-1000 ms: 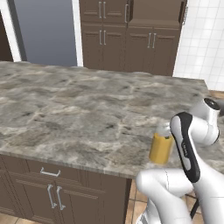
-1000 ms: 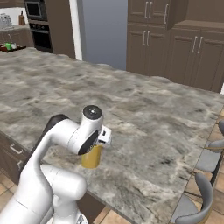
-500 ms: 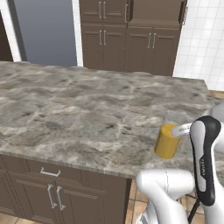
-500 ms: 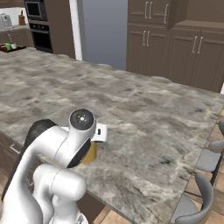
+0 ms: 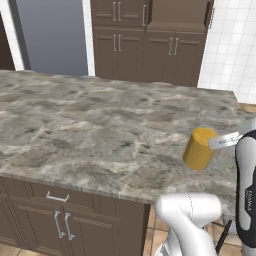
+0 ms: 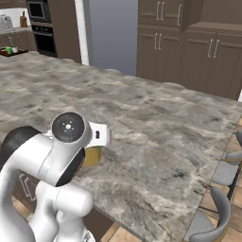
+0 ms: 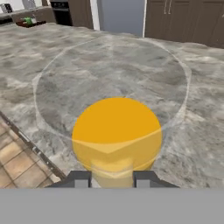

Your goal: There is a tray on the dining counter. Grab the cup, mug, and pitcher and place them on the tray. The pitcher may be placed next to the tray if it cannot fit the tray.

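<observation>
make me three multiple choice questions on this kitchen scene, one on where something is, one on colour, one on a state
1. Where is the cylindrical pitcher with the yellow-orange body and clear glass top?
A. near the edge of the grey marbled stone dining counter
B. on the floor
C. inside a cabinet

2. What colour are the tall wooden cabinets behind the counter?
A. white
B. dark brown
C. green

3. How does the pitcher stand in the left base view?
A. upright
B. tilted off vertical
C. upside down

Answers:
1. A, its orange body shows over the stone top close to the near edge in both base views.
2. B, the doors are dark brown.
3. B, its sides lean and its top face is turned toward the camera.
</observation>
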